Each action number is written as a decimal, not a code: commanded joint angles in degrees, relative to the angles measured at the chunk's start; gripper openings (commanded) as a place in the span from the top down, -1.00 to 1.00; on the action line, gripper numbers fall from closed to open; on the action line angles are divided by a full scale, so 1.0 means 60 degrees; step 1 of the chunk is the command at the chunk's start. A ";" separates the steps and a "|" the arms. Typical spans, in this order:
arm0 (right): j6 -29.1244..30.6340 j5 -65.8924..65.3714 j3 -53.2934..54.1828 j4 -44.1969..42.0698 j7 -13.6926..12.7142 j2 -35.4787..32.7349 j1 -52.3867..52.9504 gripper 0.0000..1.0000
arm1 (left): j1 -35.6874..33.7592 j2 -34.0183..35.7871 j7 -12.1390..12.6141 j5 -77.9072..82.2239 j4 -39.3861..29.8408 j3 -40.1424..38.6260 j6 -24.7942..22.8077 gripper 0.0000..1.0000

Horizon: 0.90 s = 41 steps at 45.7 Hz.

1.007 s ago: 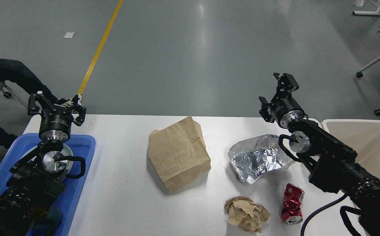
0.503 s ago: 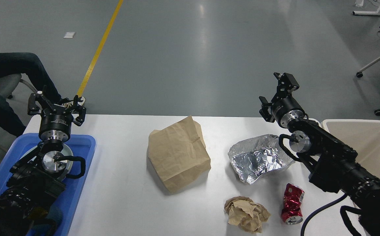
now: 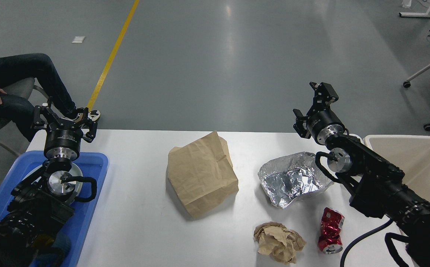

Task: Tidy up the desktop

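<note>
Crinkled foil (image 3: 292,178) on matte desktop (image 3: 137,207)

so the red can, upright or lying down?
Lying down. The red can is crushed and rests on its side on the desktop, its silver end facing the camera, beside the crumpled paper ball.

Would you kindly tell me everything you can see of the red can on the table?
The red can is a crushed drink can, metal by its look, dented and bent in the middle. It lies on its side on the white desktop near the front right edge, its silvery end facing the camera. It sits just right of the crumpled brown paper, apart from it, below the foil. No gripper touches it.
</note>
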 commanded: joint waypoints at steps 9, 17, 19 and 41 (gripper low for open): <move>0.0079 -0.0005 -0.0989 -0.0015 0.0001 -0.0068 0.0045 -1.00 | 0.0000 0.0000 0.0000 0.0002 0.0000 0.0000 0.0000 -0.92; 0.0093 -0.0005 -0.0989 0.0015 0.0001 -0.0068 0.0059 -1.00 | 0.0000 0.0000 0.0000 0.0002 0.0000 0.0000 0.0000 -0.92; 0.0093 -0.0005 -0.0989 0.0000 0.0001 -0.0068 0.0074 -1.00 | 0.0000 0.0000 0.0000 0.0002 0.0000 0.0000 0.0000 -0.92; 0.0049 -0.0005 -0.1266 -0.0014 -0.0029 -0.0083 0.0674 -1.00 | 0.0000 0.0000 0.0000 0.0002 0.0000 0.0000 0.0000 -0.92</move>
